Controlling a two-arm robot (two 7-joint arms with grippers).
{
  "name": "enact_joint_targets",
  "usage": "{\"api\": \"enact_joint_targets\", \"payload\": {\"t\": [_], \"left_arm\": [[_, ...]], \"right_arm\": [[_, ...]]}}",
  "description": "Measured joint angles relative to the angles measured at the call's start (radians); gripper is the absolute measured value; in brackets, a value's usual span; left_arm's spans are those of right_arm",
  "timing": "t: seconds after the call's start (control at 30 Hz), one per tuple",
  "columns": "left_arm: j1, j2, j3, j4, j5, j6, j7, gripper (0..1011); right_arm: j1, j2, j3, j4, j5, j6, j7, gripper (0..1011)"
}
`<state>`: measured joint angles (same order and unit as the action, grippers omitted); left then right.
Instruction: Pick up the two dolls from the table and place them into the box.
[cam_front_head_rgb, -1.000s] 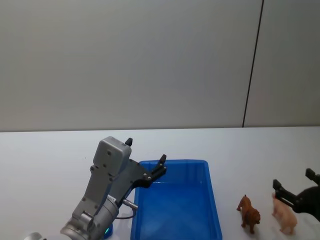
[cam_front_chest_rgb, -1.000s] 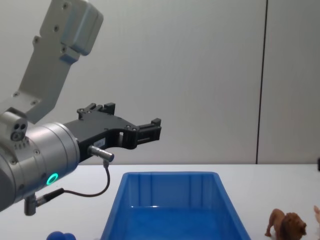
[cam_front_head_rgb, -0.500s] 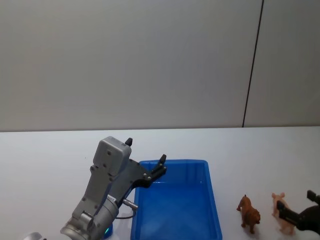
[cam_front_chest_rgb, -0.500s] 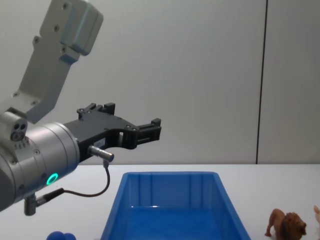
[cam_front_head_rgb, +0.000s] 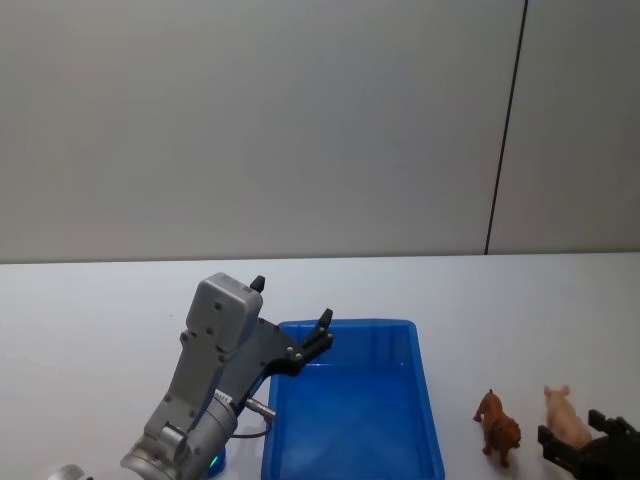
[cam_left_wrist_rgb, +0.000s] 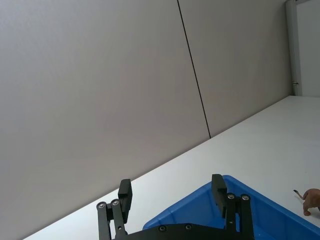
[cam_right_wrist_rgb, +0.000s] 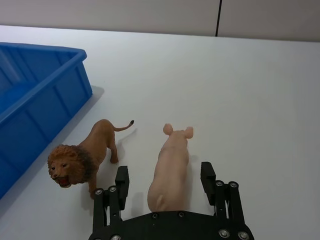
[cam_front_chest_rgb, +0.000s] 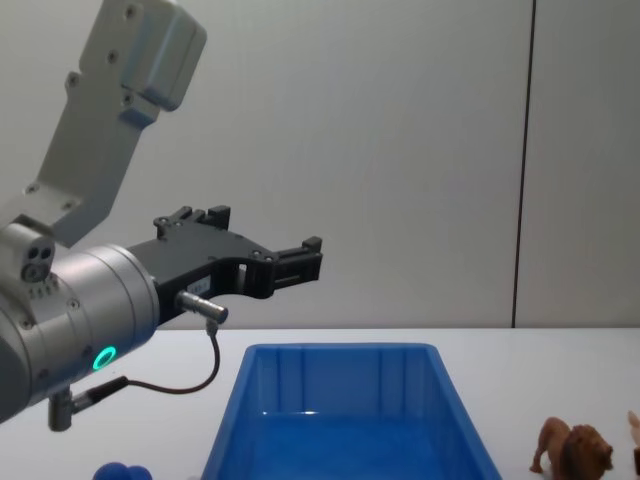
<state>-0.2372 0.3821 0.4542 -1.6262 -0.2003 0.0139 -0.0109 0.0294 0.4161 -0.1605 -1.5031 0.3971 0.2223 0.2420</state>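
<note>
Right hand (cam_right_wrist_rgb: 164, 172) is open, one finger on each side of the pink pig (cam_right_wrist_rgb: 174, 150), not touching it as far as the right wrist view shows. The fingers are level with the rump end. The pig stands upright on the white surface (cam_right_wrist_rgb: 260, 90), rump toward the hand, ears and head pointing away. Its long axis runs straight down the gap between the fingers, so closing would pinch it across the flanks, the narrow way.

The brown lion (cam_right_wrist_rgb: 85, 155) stands just beside the pig, on the side toward the blue box (cam_right_wrist_rgb: 30, 95), facing the opposite way with its tail near the pig's head. It sits just outside the nearer finger; the two toys are apart, not touching. In the head view both dolls are to the right of the box, the pig farthest right.

Left hand (cam_left_wrist_rgb: 171, 186) is open and holds nothing. It hangs by the box's left far corner, well apart from both toys, so the right arm is clearly the nearer one.

Judgement: the pig is the first pick. The hand probably needs to reach a little farther along the body before closing. The lion is close enough to get nudged.
</note>
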Motion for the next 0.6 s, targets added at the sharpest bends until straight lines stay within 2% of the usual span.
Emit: {"api": "enact_joint_targets", "payload": {"t": [0.13, 0.17, 0.27, 0.33, 0.47, 0.6], "left_arm": [[0.0, 0.0, 0.0, 0.0, 0.0, 0.0, 0.0, 1001], [0.0, 0.0, 0.0, 0.0, 0.0, 0.0, 0.0, 1001], [0.0, 0.0, 0.0, 0.0, 0.0, 0.0, 0.0, 1001], [0.0, 0.0, 0.0, 0.0, 0.0, 0.0, 0.0, 1001], [0.0, 0.0, 0.0, 0.0, 0.0, 0.0, 0.0, 1001], [0.0, 0.0, 0.0, 0.0, 0.0, 0.0, 0.0, 1001]], "right_arm": [[0.01, -0.008, -0.005, 0.015, 0.005, 0.013, 0.003, 815], [0.012, -0.01, -0.006, 0.017, 0.007, 0.015, 0.004, 763], [0.016, -0.013, -0.008, 0.023, 0.01, 0.022, 0.004, 706], [0.018, -0.015, -0.008, 0.025, 0.011, 0.024, 0.004, 607], [0.021, -0.017, -0.009, 0.029, 0.014, 0.03, 0.002, 488], [0.023, -0.019, -0.01, 0.028, 0.014, 0.031, -0.009, 397]]}}
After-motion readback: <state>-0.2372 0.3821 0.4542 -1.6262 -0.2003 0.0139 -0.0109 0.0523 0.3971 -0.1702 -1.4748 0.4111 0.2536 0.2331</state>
